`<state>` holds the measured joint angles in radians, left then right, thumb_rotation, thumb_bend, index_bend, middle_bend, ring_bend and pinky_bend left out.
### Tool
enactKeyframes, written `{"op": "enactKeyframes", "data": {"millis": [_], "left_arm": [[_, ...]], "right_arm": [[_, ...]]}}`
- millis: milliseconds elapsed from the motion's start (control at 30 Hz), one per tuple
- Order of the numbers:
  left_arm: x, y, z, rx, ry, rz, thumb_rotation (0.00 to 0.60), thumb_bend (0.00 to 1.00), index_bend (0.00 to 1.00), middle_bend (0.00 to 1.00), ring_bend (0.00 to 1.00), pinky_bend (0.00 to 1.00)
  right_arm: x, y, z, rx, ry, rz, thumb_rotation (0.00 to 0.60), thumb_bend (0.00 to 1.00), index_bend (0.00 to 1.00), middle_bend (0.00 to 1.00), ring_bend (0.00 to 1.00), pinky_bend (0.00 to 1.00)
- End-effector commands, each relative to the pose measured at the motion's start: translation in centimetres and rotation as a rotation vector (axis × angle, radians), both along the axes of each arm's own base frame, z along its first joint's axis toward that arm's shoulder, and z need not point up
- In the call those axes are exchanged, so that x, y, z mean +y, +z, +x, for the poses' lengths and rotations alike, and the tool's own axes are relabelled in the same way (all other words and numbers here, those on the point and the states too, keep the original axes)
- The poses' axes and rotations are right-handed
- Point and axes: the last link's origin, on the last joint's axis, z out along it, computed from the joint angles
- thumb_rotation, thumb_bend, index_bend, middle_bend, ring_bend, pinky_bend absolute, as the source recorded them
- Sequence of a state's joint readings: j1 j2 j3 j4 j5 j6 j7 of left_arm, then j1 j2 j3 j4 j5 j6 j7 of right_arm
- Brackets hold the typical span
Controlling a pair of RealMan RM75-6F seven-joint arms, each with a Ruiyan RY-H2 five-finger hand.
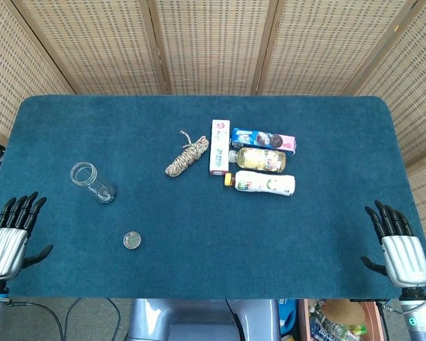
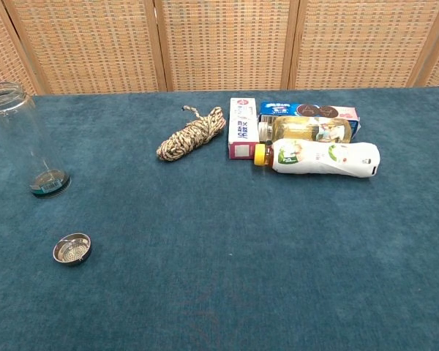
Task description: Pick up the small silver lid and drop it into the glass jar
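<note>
The small silver lid (image 1: pixel 132 240) (image 2: pixel 72 248) lies flat on the blue tablecloth near the front left, its mesh inside facing up. The clear glass jar (image 1: pixel 91 182) (image 2: pixel 23 139) stands upright a little behind and to the left of it, mouth open. My left hand (image 1: pixel 9 238) hovers at the table's front left corner, fingers spread, holding nothing, well left of the lid. My right hand (image 1: pixel 397 246) is at the front right corner, fingers spread and empty. Neither hand shows in the chest view.
A coil of rope (image 1: pixel 187 155) lies mid-table. Right of it sit a narrow white box (image 1: pixel 219 147), a blue cookie box (image 1: pixel 263 141), a yellowish jar (image 1: pixel 259 159) on its side and a white bottle (image 1: pixel 264 182) on its side. Wicker screens stand behind the table.
</note>
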<state>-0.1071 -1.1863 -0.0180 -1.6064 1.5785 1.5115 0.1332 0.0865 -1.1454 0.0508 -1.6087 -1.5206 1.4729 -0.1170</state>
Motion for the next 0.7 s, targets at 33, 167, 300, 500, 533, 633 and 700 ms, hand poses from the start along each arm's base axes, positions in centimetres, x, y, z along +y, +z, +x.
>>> {"op": "enactKeyframes", "data": {"millis": [33,167,300,500,533,633,700], "left_arm": [[-0.2,-0.5,0.6,-0.011,-0.006,-0.027,0.600,0.22,0.03,0.00,0.00,0.00],[-0.2,-1.3,1.5,-0.001,-0.027,-0.070,0.600,0.22,0.15,0.00,0.00,0.00],[0.4,-2.2,2.9,0.033,-0.051,-0.110,0.600,0.22,0.26,0.00,0.00,0.00],[1.4,-3.5,4.6,0.076,-0.073,-0.161,0.600,0.22,0.32,0.00,0.00,0.00],[1.7,-3.8,4.8,0.082,-0.074,-0.167,0.600,0.22,0.33,0.00,0.00,0.00],[2.4,-4.5,5.2,0.092,-0.071,-0.182,0.600,0.26,0.36,0.00,0.00,0.00],[2.8,-5.1,5.4,0.097,-0.064,-0.197,0.600,0.32,0.38,0.00,0.00,0.00]], "right_arm": [[0.0,0.0,0.0,-0.001,0.000,0.002,0.600,0.12,0.07,0.00,0.00,0.14],[0.0,-0.1,0.0,0.000,0.000,0.005,0.600,0.12,0.07,0.00,0.00,0.14],[-0.1,-0.1,0.0,-0.003,-0.003,0.006,0.600,0.12,0.07,0.00,0.00,0.14],[0.0,0.1,-0.1,-0.013,-0.004,0.003,0.600,0.12,0.07,0.00,0.00,0.14],[0.0,0.1,-0.1,-0.016,-0.003,0.002,0.600,0.12,0.07,0.00,0.00,0.14],[0.0,0.1,-0.1,-0.020,-0.002,0.004,0.600,0.12,0.07,0.00,0.00,0.14],[0.0,0.2,-0.1,-0.024,-0.002,0.005,0.600,0.12,0.07,0.00,0.00,0.14]]}}
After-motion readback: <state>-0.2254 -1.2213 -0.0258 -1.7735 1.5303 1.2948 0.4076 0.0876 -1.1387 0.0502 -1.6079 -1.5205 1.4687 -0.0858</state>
